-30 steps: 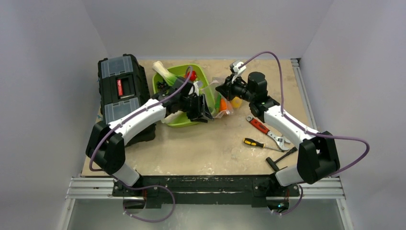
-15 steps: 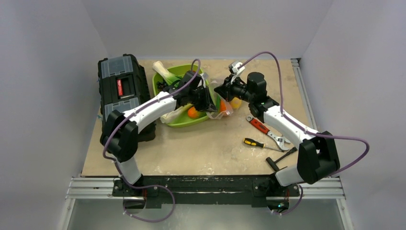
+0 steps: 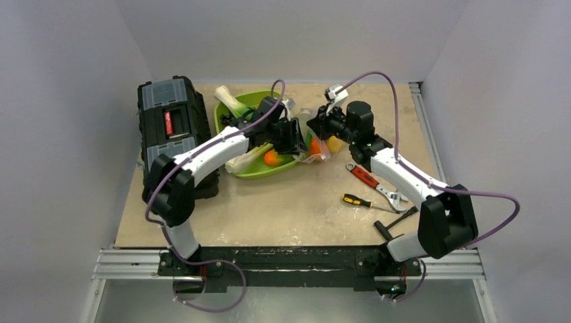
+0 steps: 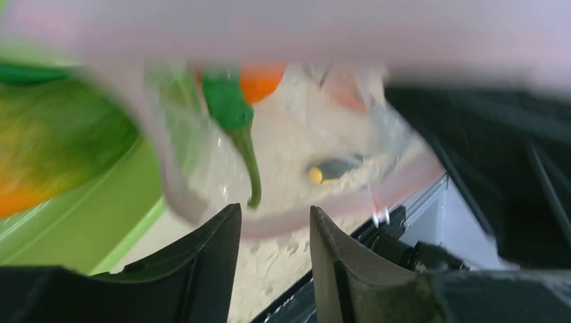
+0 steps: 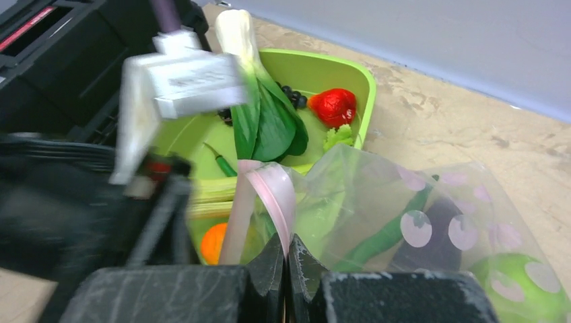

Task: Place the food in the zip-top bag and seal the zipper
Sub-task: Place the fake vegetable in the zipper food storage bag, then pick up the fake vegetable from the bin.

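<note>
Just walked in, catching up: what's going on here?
The right hand is shut on the pale pink zipper strip of the clear plastic zip-top bag, holding its mouth open beside the lime-green plastic tray. The left hand is at that mouth, jaws apart and empty; a long green toy pepper lies inside the bag. An orange toy fruit, a red piece and a leafy green vegetable lie in the tray. The bag is unsealed.

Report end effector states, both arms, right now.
Left end effector: open, nothing gripped.
Right end effector: closed on the pale pink zipper strip of the clear plastic zip-top bag.
</note>
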Robot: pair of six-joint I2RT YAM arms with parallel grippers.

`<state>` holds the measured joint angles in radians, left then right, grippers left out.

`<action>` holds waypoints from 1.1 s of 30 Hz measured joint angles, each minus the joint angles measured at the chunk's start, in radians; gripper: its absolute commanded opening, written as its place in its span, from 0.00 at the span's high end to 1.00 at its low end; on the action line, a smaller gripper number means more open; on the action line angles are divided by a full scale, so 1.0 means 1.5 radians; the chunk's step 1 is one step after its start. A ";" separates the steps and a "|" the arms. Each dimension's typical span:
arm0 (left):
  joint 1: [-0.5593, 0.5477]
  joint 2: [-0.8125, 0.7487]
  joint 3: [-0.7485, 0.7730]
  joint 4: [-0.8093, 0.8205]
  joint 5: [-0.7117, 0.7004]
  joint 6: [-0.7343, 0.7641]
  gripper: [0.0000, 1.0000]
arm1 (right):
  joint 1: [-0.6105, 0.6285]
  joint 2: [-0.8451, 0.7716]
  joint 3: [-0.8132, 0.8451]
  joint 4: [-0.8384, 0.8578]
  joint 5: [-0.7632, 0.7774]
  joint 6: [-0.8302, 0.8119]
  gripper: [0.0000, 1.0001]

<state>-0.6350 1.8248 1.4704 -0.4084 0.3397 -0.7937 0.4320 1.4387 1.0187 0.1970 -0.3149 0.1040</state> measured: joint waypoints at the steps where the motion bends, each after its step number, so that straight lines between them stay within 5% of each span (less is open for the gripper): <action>1: 0.001 -0.021 -0.013 -0.010 -0.006 0.009 0.55 | 0.000 0.000 0.001 -0.003 0.010 0.002 1.00; 9: 0.076 -0.300 -0.181 -0.027 -0.081 0.064 0.46 | 0.001 0.000 0.003 -0.012 0.064 0.013 1.00; 13: 0.129 -0.345 -0.225 -0.010 -0.144 0.067 0.47 | 0.001 0.000 0.003 -0.012 0.076 0.013 1.00; 22: 0.183 -0.219 -0.189 0.008 -0.219 0.091 0.47 | 0.001 0.000 0.003 -0.012 0.078 0.013 1.00; 28: 0.214 -0.046 -0.013 -0.064 -0.176 0.168 0.47 | 0.001 0.000 0.003 -0.014 0.077 0.013 1.00; 33: 0.214 -0.026 -0.023 -0.063 -0.112 0.191 0.46 | 0.001 0.000 0.007 -0.022 0.077 0.012 1.00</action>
<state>-0.3138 1.7863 1.4357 -0.5022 0.1722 -0.5068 0.4332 1.4391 1.0298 0.1635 -0.1997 0.1226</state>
